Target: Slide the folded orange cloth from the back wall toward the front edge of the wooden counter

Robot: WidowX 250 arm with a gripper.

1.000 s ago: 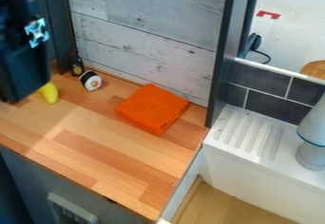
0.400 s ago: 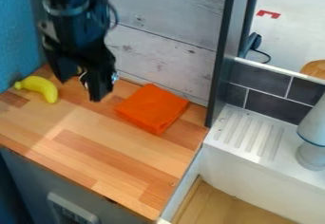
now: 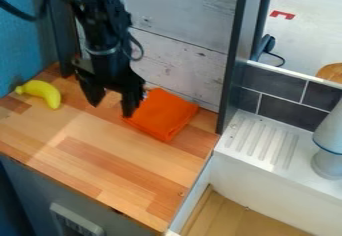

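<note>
Camera view: the end effector point(image 3: 111, 109) hangs over the bench point(image 3: 107, 160), fingers parted, nothing visible between them; the folded orange cloth point(image 3: 163, 116) lies just beside it, toward the picture's right, the yellow banana point(image 3: 44, 92) leftward.

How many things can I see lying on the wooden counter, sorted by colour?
Yellow: 1 (banana)
Orange: 1 (folded cloth)
Total in sight on the counter: 2

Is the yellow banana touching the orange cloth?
Apart: the camera view shows wooden counter between the banana and the orange cloth.
</note>
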